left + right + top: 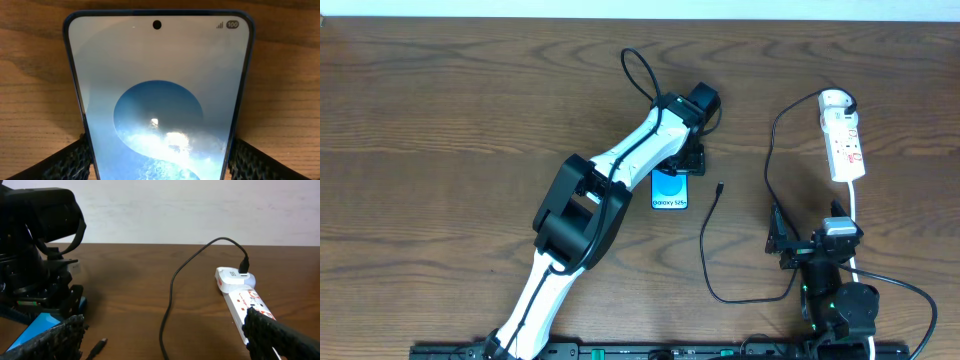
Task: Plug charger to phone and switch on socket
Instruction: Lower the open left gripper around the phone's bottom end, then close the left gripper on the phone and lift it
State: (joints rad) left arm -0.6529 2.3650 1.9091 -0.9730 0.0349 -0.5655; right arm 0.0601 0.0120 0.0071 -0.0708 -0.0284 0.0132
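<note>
The phone (669, 190) lies flat on the wooden table, cyan screen up, and fills the left wrist view (157, 85). My left gripper (680, 162) sits over its far end, and both black pads (75, 160) press against the phone's long edges. The charger (705, 250) is a thin black cable whose small plug tip (719, 187) lies loose right of the phone, and whose other end is plugged into the socket (843, 140). My right gripper (808, 230) hovers open near the front right, with the charger tip (97, 346) and the socket (240, 295) ahead of its fingers (60, 337).
The socket's white cord (857, 215) runs toward the front beside the right arm. The charger loops across the table between the phone and the right arm (170, 295). A black cable loop (640, 70) of the left arm rises behind the phone.
</note>
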